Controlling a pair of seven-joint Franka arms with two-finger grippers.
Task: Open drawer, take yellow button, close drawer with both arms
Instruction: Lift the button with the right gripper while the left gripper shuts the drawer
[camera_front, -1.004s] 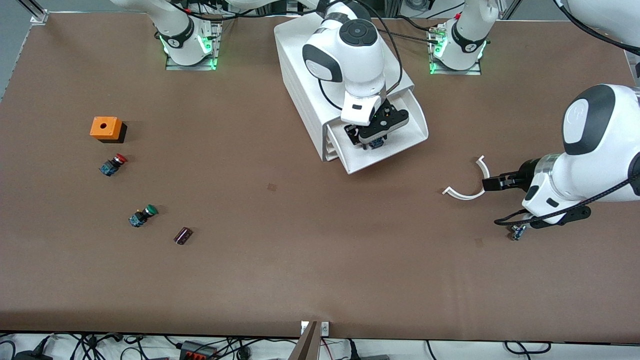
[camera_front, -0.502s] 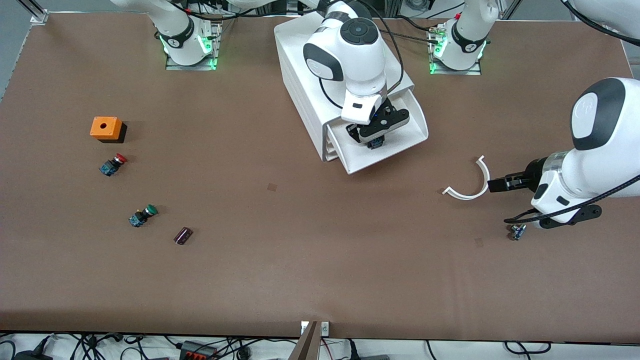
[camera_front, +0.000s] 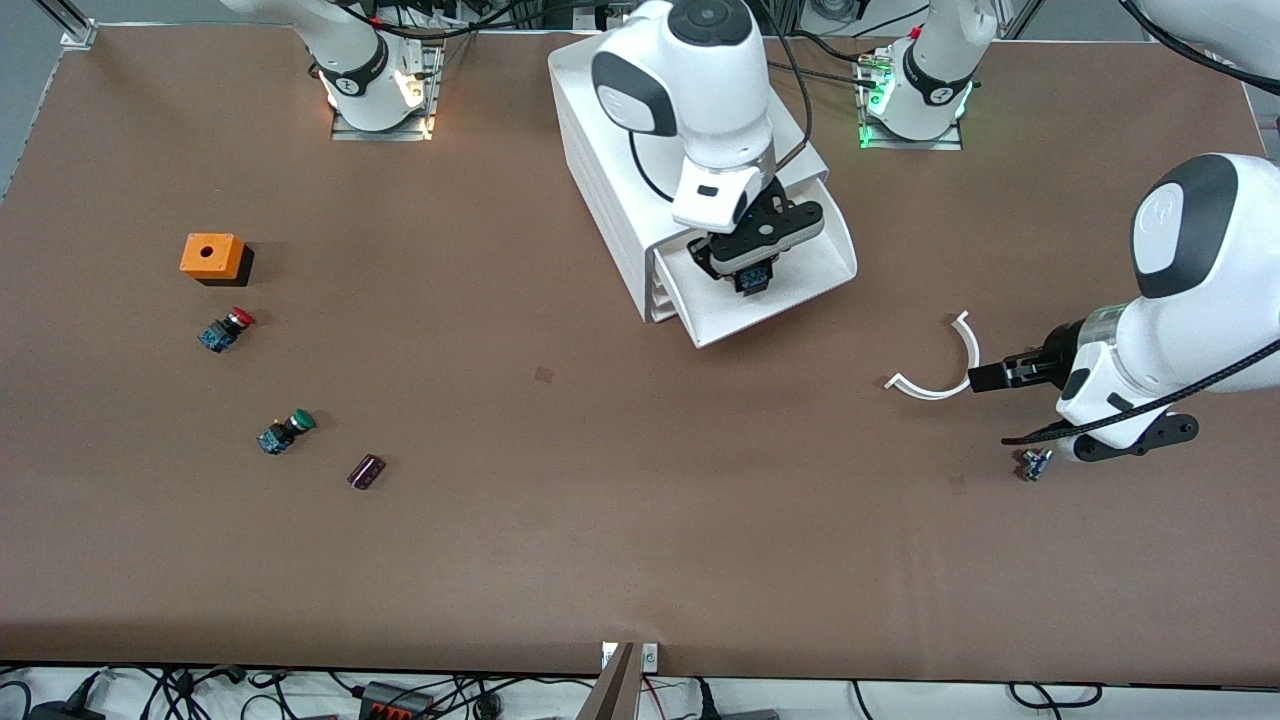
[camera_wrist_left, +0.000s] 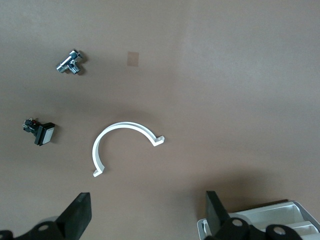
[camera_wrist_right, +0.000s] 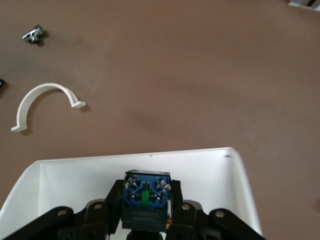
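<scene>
Right wrist view: blue-based button (camera_wrist_right: 147, 199) in right jaws over open drawer (camera_wrist_right: 235, 172); left jaws spread

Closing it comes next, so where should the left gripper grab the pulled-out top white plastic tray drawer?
Probably the flared front lip of the top white tray drawer, coming from in front of the cabinet. That edge is thin, exposed and clear of the right gripper, which holds the blue-based button over the tray. The open left gripper is beside a white half-ring.
</scene>
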